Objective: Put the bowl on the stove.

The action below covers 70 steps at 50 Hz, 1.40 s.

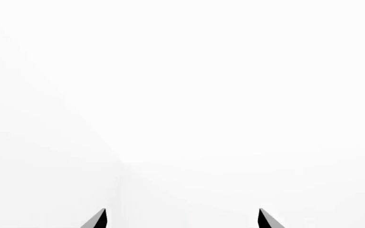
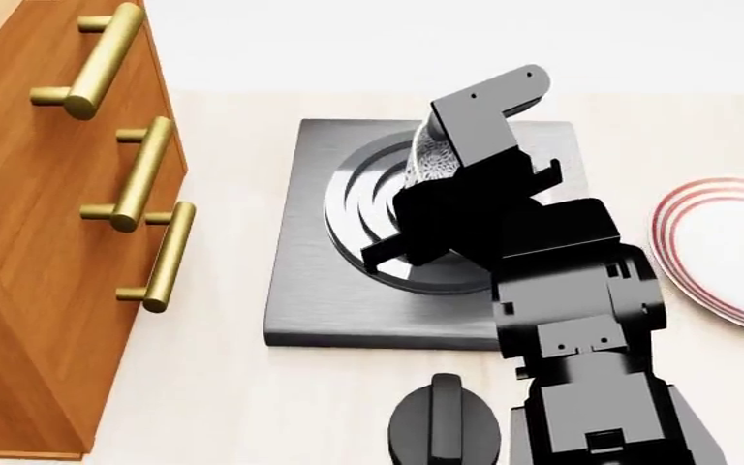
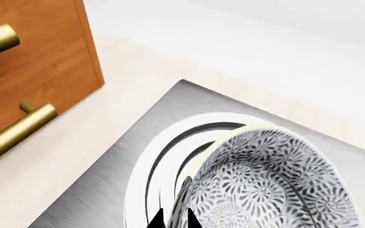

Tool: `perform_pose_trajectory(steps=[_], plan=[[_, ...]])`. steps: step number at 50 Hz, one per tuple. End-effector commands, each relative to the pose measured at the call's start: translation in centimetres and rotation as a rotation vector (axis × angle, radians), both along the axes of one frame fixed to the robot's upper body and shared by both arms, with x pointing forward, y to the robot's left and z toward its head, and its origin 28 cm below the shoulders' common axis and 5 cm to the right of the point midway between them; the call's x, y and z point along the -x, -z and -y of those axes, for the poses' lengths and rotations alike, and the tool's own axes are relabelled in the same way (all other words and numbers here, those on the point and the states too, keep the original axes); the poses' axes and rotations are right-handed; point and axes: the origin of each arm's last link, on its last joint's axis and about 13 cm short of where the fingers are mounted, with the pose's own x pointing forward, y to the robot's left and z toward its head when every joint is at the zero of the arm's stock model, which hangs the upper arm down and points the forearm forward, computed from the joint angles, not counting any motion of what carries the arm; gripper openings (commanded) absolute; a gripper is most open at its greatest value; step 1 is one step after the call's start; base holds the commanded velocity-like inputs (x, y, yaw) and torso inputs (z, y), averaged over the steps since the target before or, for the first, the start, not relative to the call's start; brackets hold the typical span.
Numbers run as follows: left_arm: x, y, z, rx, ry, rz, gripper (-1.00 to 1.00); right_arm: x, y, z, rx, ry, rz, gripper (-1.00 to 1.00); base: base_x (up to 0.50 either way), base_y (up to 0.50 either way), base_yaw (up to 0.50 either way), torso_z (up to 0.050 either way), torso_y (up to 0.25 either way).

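The bowl, white with fine dark grey speckles, is tilted over the round burner of the stove. My right gripper is shut on the bowl's rim, one fingertip inside and one outside. In the head view the bowl shows just past my right arm, above the burner rings of the stove; I cannot tell whether it touches them. My left gripper is open and empty, facing only a blank white surface; it does not show in the head view.
A wooden cabinet with brass bar handles stands to the left of the stove. A flat white plate with red rings lies to the right. A black round knob sits in front of the stove.
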Motion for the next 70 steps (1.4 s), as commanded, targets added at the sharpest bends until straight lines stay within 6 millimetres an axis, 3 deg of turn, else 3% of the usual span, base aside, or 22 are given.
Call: perform_pose_trajectory(steps=[1,26,27,43,55,63,70], plan=[[0.2,-0.1,-0.2,-0.011,-0.001,0.016,1.00,-0.1,0.0,-0.8,-0.022,-0.036,0.000,-1.00,0.00,0.00,0.00,0.000,0.000],[0.2,-0.1,-0.2,-0.008,0.023,0.013,1.00,0.0,0.2,-0.9,-0.029,-0.026,0.001,-1.00,0.00,0.00,0.00,0.001,-0.045],[0.2,-0.1,-0.2,-0.009,0.022,0.013,1.00,-0.1,0.1,-0.9,-0.031,-0.027,0.012,1.00,0.00,0.00,0.00,0.000,0.000],[0.1,0.0,-0.1,-0.009,0.026,0.012,1.00,-0.8,-1.9,-1.0,-0.104,-0.031,0.244,1.00,0.00,0.00,0.00,0.000,0.000],[0.2,0.0,-0.2,-0.009,0.025,0.013,1.00,-1.0,-2.8,-0.8,-0.148,-0.063,0.298,1.00,0.00,0.00,0.00,0.000,0.000],[0.2,0.0,-0.2,-0.007,0.027,0.012,1.00,-1.3,-4.9,-0.2,-0.233,-0.076,0.423,1.00,0.00,0.00,0.00,0.000,0.000],[0.2,0.0,-0.1,-0.007,0.029,0.011,1.00,-1.4,-5.5,0.3,-0.274,-0.093,0.516,1.00,0.00,0.00,0.00,0.000,0.000]])
